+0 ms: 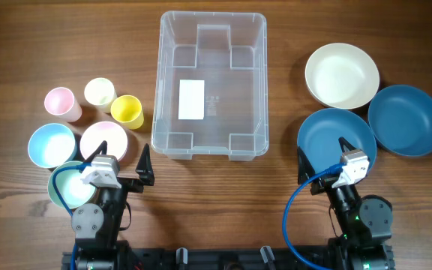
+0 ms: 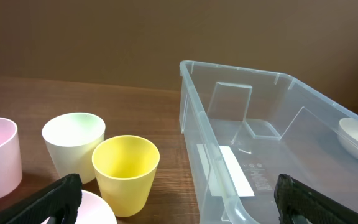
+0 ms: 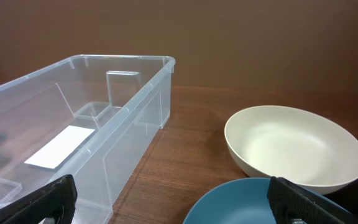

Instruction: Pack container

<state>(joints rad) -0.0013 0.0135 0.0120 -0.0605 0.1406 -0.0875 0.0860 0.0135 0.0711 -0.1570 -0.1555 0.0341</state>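
The clear plastic container [image 1: 210, 82] stands at the table's middle, empty, with a white label [image 1: 192, 99] on its base. It also shows in the left wrist view [image 2: 253, 143] and in the right wrist view [image 3: 79, 130]. My left gripper [image 1: 123, 161] is open and empty, near the front left, over a pink bowl [image 1: 104, 139] and a green bowl [image 1: 71, 184]. My right gripper [image 1: 322, 156] is open and empty over the near blue bowl [image 1: 336, 139].
Left of the container stand a pink cup [image 1: 60, 103], a cream cup [image 1: 100, 92], a yellow cup [image 1: 127, 111] and a light blue bowl [image 1: 51, 144]. Right of it lie a cream bowl [image 1: 341, 75] and a second blue bowl [image 1: 406, 120].
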